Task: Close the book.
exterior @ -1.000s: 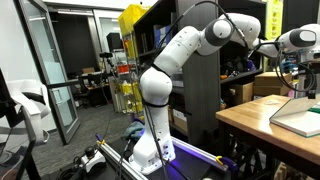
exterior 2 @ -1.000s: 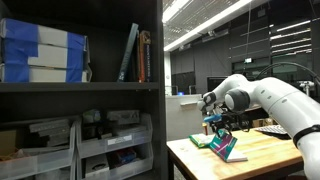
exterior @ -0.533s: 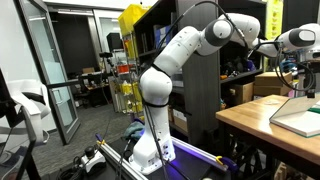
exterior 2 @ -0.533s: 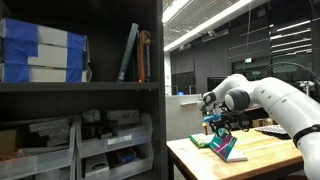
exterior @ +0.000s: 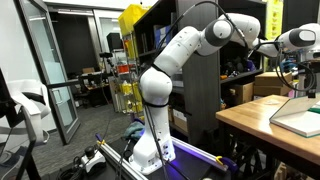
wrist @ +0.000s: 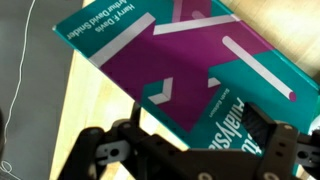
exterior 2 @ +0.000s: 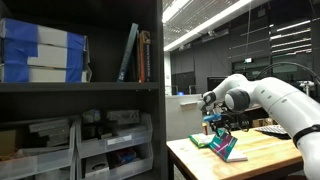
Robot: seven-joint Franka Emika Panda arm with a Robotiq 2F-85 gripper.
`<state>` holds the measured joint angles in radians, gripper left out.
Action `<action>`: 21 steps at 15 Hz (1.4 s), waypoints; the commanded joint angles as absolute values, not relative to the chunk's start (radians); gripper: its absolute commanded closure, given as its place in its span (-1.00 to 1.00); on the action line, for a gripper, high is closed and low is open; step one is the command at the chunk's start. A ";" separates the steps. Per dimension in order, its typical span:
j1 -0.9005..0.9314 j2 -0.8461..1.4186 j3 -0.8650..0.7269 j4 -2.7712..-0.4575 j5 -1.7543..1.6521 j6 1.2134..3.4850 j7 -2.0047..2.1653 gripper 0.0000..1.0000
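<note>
Pincer [wrist: 195, 137] spread wide, empty, at the tilted book [wrist: 190, 60] — both unchanged from a second earlier.

Dim lab w/ bright ceiling strips; wrist view sharp.

- In an exterior view, a dark shelving unit [exterior 2: 80, 88] is seen, loaded with blue-and-white boxes [exterior 2: 40, 50] and upright books [exterior 2: 135, 52].
- Long ceiling lights [exterior 2: 205, 18] are switched on.
- A glass partition [exterior: 45, 75] and a wooden counter [exterior: 245, 116] are shown in an exterior view.

I'm looking at the book [wrist: 190, 70]: its teal, magenta-marked cover is tilting above cream pages, lying on the desk [exterior 2: 195, 158].
</note>
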<state>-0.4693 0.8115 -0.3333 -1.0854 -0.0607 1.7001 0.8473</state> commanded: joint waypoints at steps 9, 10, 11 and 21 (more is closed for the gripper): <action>-0.479 0.694 -0.332 -1.212 -0.052 2.033 0.817 -1.00; -0.479 0.679 -0.331 -1.229 -0.052 2.044 0.815 -1.00; -0.479 0.671 -0.331 -1.241 -0.052 2.049 0.814 -1.00; -0.479 0.663 -0.326 -1.258 -0.052 2.059 0.814 -1.00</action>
